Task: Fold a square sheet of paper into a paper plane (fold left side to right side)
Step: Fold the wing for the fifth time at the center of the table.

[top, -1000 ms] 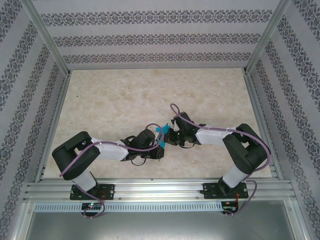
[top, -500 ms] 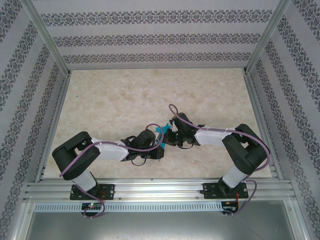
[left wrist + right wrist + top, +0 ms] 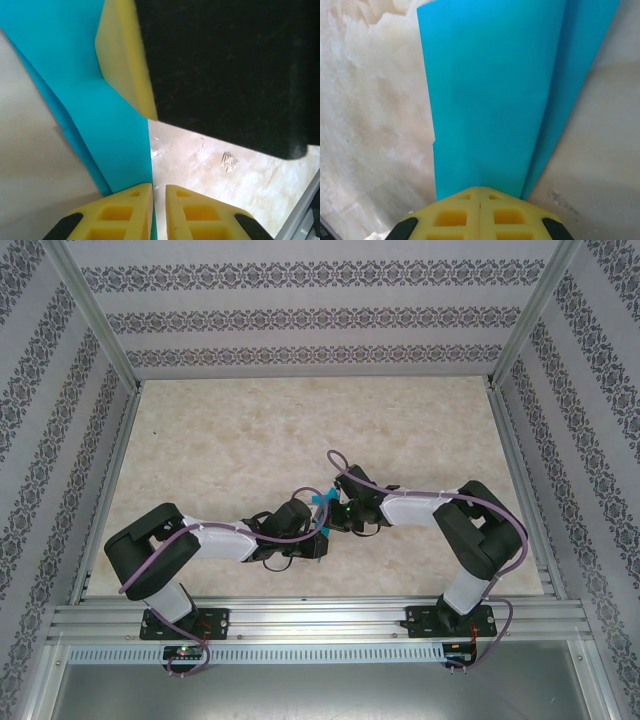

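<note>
Your top camera looks down from above and behind the arm bases, far enough to take in the whole pale marbled bench [image 3: 250,430]. Your left wrist camera sits right behind the yellow-fingered left tool [image 3: 158,187], facing along its fingers, very close. The right wrist camera does likewise behind the right tool [image 3: 480,192]. All three share the thin teal-blue folded paper sheet [image 3: 322,501] at near centre.

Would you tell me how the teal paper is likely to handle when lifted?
Probably floppy: the teal paper looks thin. Its long creases may stiffen it lengthwise. Likely light and tear-prone, pinched between the left pincer and right pincer.
</note>
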